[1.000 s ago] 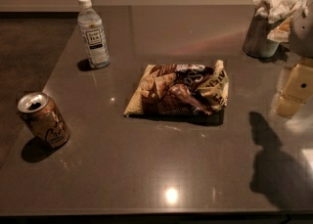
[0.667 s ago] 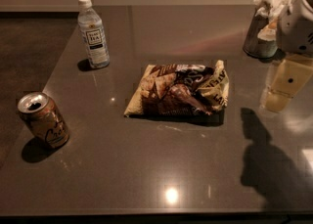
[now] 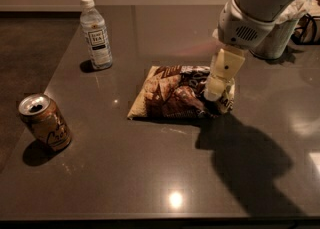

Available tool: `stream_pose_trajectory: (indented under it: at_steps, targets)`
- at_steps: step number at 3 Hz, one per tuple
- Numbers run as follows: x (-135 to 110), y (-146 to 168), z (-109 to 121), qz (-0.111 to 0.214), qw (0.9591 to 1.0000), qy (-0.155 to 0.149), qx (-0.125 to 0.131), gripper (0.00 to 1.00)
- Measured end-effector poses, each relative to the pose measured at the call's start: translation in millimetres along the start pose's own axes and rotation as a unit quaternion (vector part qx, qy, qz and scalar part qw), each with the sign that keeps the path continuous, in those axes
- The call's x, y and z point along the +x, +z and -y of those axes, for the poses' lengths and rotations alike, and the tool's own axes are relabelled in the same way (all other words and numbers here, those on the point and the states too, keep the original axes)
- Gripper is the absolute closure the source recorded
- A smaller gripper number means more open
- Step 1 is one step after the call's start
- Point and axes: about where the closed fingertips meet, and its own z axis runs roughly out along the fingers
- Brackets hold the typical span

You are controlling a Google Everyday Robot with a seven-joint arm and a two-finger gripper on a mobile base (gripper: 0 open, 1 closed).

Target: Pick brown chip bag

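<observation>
At your far left, one can [image 3: 45,122] stands upright near the table's [image 3: 150,173] left edge, its opened top facing up. Further back and a little to the right you see one clear bottle [image 3: 96,34] with a white cap, also upright and well apart from the can.

Near the middle of the table lies the one bag [image 3: 175,93], flat with its printed face up. Its long axis runs roughly left to right, slightly slanted: the left end points toward the near-left and the right end sits a bit further back. Pale edging shows at both ends.

The one gripper [image 3: 216,93] hangs from the white arm [image 3: 260,3], which comes in from the upper right. It is over the bag's right end, well above the foil; you cannot tell how wide it stands, or whether it has hold of anything.

At the far right, behind the arm, stands one grey container [image 3: 274,43].
</observation>
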Motion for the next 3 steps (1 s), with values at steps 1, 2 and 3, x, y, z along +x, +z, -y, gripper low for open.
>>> stream_pose_trajectory:
  at_steps: [1,2,3]
  targets:
    - [-36,30,0,0.009,0.9997,-0.015,-0.018,0.00]
    - [-57,58,-11,-0.009,0.9988,-0.036,-0.032,0.00]
    - [-60,78,-18,-0.039,0.9975,-0.044,-0.037,0.00]
